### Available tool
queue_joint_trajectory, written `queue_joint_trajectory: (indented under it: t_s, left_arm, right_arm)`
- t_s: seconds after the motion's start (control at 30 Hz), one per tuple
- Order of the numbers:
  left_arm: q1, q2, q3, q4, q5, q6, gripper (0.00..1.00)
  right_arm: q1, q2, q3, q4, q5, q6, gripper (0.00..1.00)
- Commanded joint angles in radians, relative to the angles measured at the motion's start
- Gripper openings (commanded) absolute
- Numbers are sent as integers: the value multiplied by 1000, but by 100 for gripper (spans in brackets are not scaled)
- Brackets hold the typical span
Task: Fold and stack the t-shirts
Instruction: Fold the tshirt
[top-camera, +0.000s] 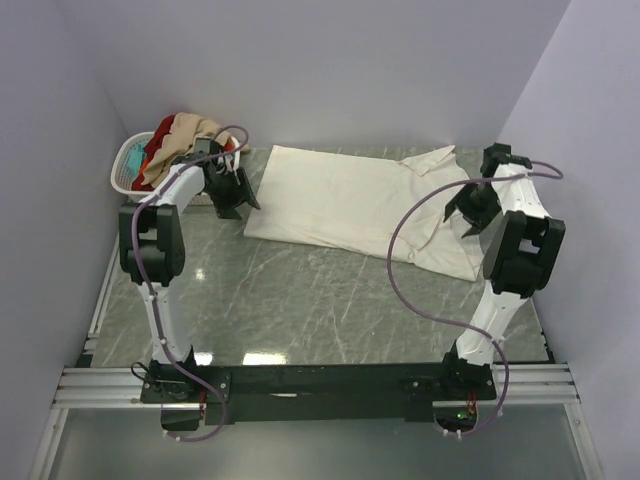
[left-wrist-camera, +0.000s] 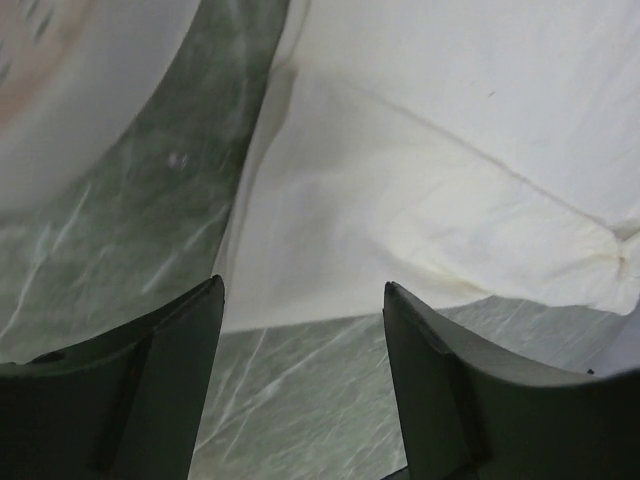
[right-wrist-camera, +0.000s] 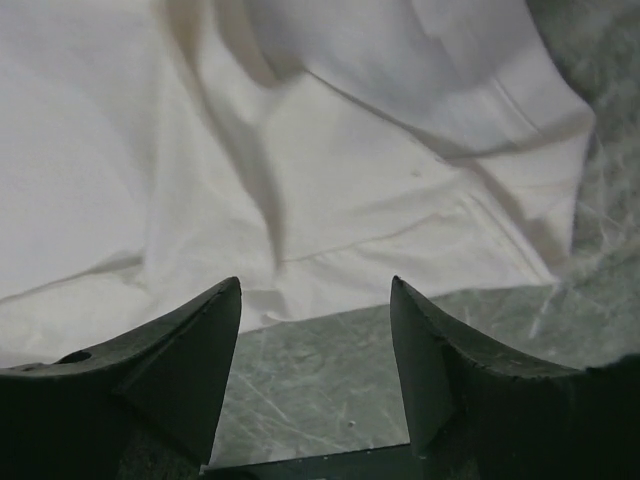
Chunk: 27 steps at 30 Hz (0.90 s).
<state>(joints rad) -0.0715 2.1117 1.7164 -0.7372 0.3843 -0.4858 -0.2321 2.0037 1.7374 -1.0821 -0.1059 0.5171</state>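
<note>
Marble tabletop (top-camera: 300, 290) — basket (top-camera: 118, 178) of crumpled shirts (top-camera: 178, 135) (tan, red)

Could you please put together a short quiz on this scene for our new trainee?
1. Multiple choice: where do the tan, red and teal shirts lie?
A. piled in the laundry basket
B. on the floor
C. draped over an arm
2. True or false: the left gripper and the right gripper both have their jaws apart with nothing between them.
3. Short answer: which garment lies spread on the table between the two arms?

Key
1. A
2. True
3. The cream-white t-shirt
</note>
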Motion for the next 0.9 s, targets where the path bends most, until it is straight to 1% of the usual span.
queue_joint_trajectory:
  t_s: [0.0,0.07,0.17,0.23,0.33,0.53,0.87]
  left_arm:
    - [-4,-133,-86,15,-88,38,69]
    - [-4,-172,-151,24,-125,39,66]
    - [-5,-194,-207,48,-121,38,62]
    - [-11,-193,-216,53,-116,38,59]
    - [-36,-182,-215,52,-154,42,57]
    - [-57,-147,-227,58,-183,38,57]
    - [-62,-111,-227,55,-193,35,55]
  right_arm:
    - [-42,-167,-151,70,11,-19,68]
    - [-58,-207,-249,102,9,-20,67]
    - [-65,-264,-340,123,17,-16,66]
    - [-69,-292,-371,123,31,-9,66]
    - [-85,-328,-426,126,58,-8,65]
    - [-127,-393,-532,133,81,-34,65]
    - [-170,-421,-608,163,74,-37,65]
